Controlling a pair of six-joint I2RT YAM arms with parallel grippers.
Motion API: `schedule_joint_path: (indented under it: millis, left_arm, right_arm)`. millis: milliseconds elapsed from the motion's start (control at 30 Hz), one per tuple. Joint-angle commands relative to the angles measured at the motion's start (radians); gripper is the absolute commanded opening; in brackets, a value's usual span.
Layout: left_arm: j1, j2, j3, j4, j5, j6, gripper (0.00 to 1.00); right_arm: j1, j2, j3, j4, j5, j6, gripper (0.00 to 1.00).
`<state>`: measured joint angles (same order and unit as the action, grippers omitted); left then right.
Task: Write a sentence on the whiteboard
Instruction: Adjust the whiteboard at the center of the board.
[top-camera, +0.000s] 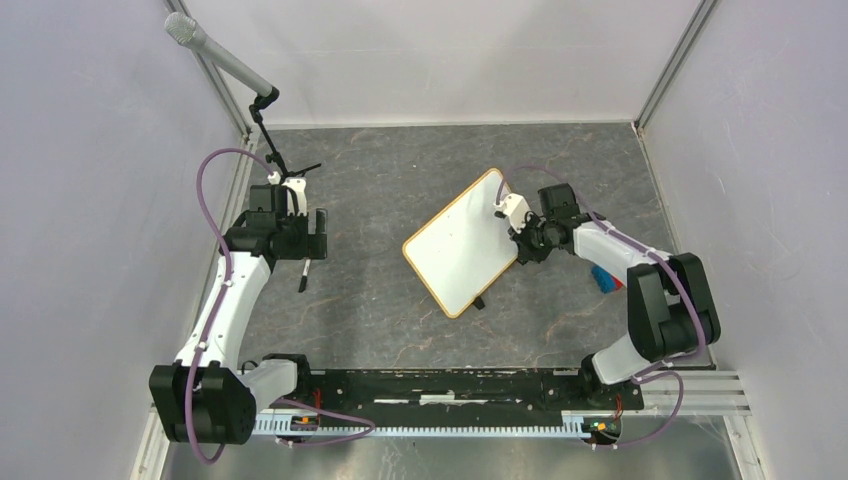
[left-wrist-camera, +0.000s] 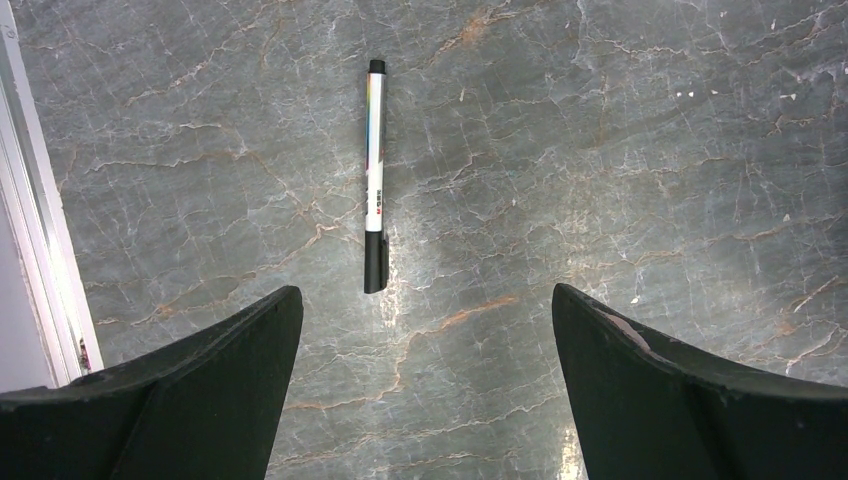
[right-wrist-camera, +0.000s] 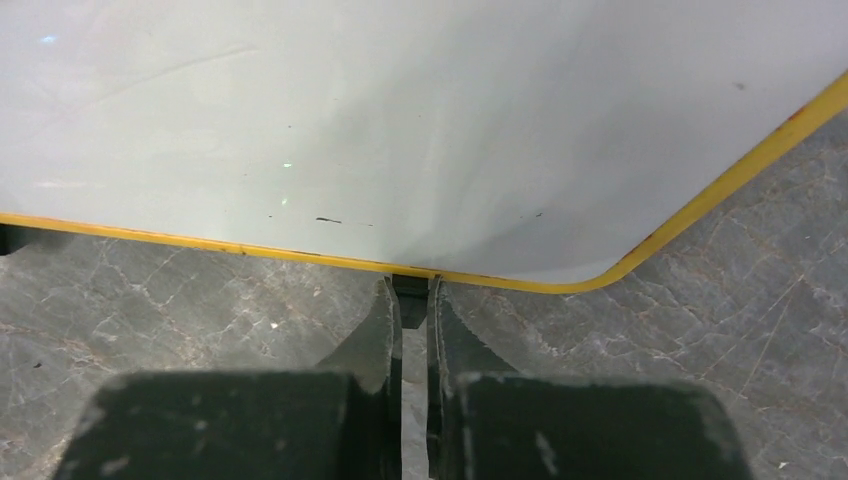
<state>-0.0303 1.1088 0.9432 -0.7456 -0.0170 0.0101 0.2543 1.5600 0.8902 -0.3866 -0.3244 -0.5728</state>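
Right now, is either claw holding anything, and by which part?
The right claw pinches the whiteboard by a small black clip at its edge. The left claw is open, empty.

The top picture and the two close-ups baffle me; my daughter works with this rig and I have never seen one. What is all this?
These are two robot arms bolted to the near edge of a table, set up to write on a board. The top picture looks down from behind them, with the left arm on the left and the right arm on the right. The other two pictures come from cameras on the wrists, so the dark shapes at the bottom are each gripper's own fingers. On the grey table lie a whiteboard, with no writing that I can see, and a marker. The left gripper hangs open above the marker, holding nothing. The right gripper appears closed on a small black tab at the whiteboard's yellow-framed edge.
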Motion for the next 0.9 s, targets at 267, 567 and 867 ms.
schedule_joint_path:
  millis: [267, 567, 867]
  left_arm:
    - [-0.003, -0.006, 0.034, 0.035, -0.001, -0.050, 1.00]
    - [-0.003, -0.014, 0.035, 0.035, -0.001, -0.050, 1.00]
    - [-0.003, -0.008, 0.040, 0.036, 0.003, -0.049, 1.00]
  right_arm:
    - [0.152, -0.170, -0.182, 0.003, 0.042, 0.208, 0.00]
    - [0.268, -0.262, -0.263, 0.020, 0.093, 0.408, 0.00]
    - [0.314, -0.299, -0.299, -0.002, 0.059, 0.451, 0.25]
